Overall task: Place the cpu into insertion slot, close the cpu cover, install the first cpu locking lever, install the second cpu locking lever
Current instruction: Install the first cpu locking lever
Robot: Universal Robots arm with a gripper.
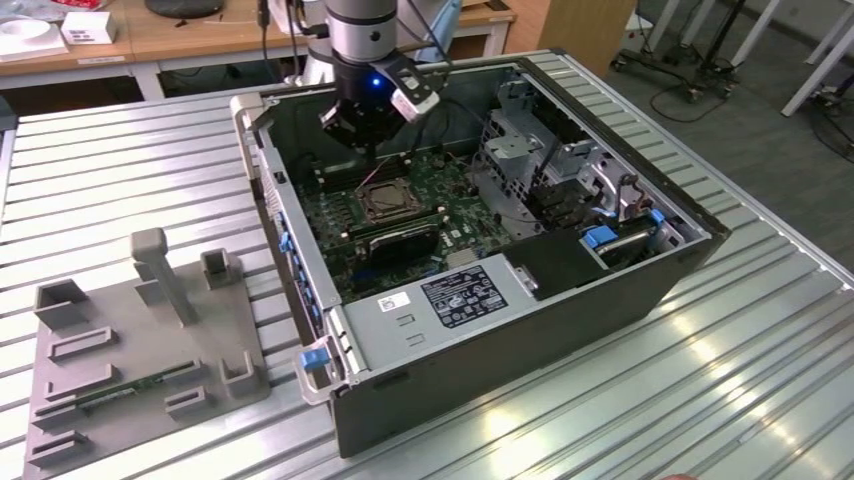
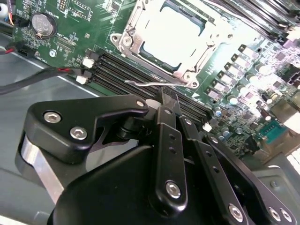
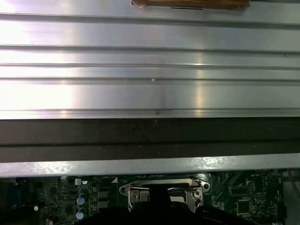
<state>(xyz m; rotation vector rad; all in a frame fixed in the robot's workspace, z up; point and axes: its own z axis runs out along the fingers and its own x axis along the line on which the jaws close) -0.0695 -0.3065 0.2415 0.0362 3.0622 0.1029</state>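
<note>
Gripper [image 2: 171, 99] clenched, its tips up against the thin wire lever [image 2: 140, 83]. Just beyond the tips, cover [image 2: 132, 29] lies shut over the cpu [image 2: 173, 40], which sits in the slot [image 1: 384, 200]. Green motherboard [image 2: 79, 21] lies around it.

ribbed silvery aluminium table [image 1: 120, 170] | open black metal computer case [image 1: 641, 290] on it | green circuit board [image 1: 454, 180] inside, bearing round silvery coin battery [image 2: 41, 22] | grey plastic holder block [image 1: 147, 330] beside case, exterior view's left
</note>
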